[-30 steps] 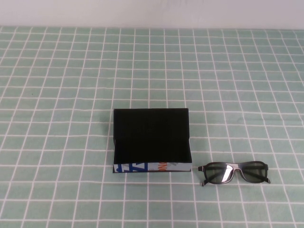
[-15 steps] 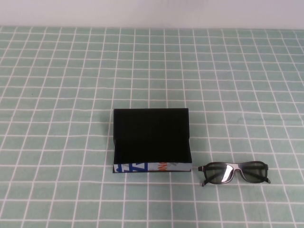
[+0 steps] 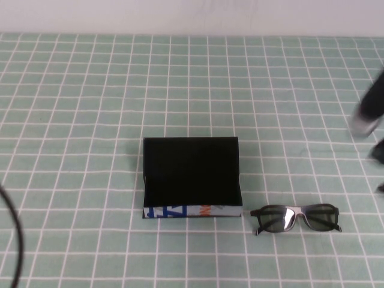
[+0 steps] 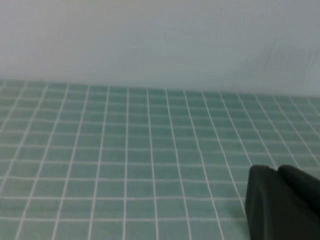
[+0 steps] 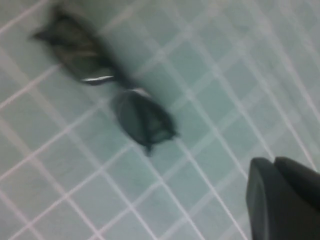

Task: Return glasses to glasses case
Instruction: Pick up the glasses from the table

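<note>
The glasses case (image 3: pixel 191 174) is a black box with a white, blue and orange printed front edge, lying mid-table. Just right of its front corner the glasses (image 3: pixel 295 218) rest on the green checked cloth, lenses facing the robot. A blurred part of my right arm (image 3: pixel 367 114) shows at the right edge, above and beyond the glasses. In the right wrist view the right gripper (image 5: pixel 272 162) is shut and empty, with the glasses (image 5: pixel 115 95) on the cloth ahead of it. The left gripper (image 4: pixel 276 170) is shut and empty over bare cloth, facing the back wall.
The green cloth with white grid lines (image 3: pixel 90 90) covers the whole table up to a pale wall (image 3: pixel 192 15) at the back. A dark cable (image 3: pixel 17 246) curves in at the near left corner.
My right arm has come into the high view at the right edge, blurred. A dark cable has appeared at the near left. Case and glasses lie where they were.
</note>
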You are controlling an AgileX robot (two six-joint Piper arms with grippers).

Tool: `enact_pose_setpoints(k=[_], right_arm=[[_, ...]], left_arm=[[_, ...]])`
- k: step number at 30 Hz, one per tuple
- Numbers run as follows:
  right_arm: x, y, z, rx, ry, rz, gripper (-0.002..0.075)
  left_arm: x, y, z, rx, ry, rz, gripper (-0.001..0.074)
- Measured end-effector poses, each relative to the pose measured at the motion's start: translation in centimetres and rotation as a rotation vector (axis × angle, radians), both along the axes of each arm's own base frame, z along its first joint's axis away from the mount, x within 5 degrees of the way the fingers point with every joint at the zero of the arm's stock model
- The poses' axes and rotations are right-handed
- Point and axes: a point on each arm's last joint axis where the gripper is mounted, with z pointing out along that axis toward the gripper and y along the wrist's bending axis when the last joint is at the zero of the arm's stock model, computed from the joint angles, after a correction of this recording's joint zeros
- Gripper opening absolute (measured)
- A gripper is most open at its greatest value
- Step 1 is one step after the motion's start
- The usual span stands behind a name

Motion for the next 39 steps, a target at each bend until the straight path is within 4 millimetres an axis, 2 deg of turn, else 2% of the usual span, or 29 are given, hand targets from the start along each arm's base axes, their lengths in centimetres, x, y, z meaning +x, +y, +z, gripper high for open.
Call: enact_pose_setpoints(k=[3, 7, 10, 12, 18, 20, 29, 33, 39], right_arm=[[0.3, 2.7, -1.5, -0.018, 0.066, 0.175, -0.0013], [0.2, 6.2, -2.9, 0.021, 0.112, 0.300, -0.0013], [0.1, 7.5, -4.6, -0.008, 0.137, 0.371, 0.0002], [0.2, 8.0, -5.7, -0.033, 0.144, 0.406, 0.0045], [1.2, 8.2, -8.9, -0.110, 0.128, 0.449, 0.0309], [1.6, 8.1, -10.1, -0.149, 0.129, 0.463, 0.0353], [3.5, 8.6, -13.1, -0.239, 0.101, 0.511, 0.0387], [3.7, 8.5, -13.6, -0.247, 0.117, 0.511, 0.0388], [4.5, 6.9, -13.6, -0.237, 0.126, 0.437, 0.0388]], left_arm=[[1.1, -0.6, -0.8, 0.006, 0.085, -0.045, -0.0002], [1.8, -1.3, -1.0, 0.073, 0.177, -0.129, -0.0002], [2.2, -1.6, -0.7, 0.166, 0.245, -0.189, -0.0002], [2.6, -1.8, -0.4, 0.196, 0.279, -0.210, -0.0002], [3.5, -2.0, -0.7, 0.215, 0.331, -0.228, -0.0002], [3.7, -2.0, -0.8, 0.216, 0.338, -0.228, -0.0002], [3.8, -2.0, -0.9, 0.218, 0.341, -0.229, -0.0002], [3.8, -2.0, -0.9, 0.218, 0.341, -0.229, -0.0002], [3.8, -1.9, -0.9, 0.233, 0.343, -0.226, -0.0002]])
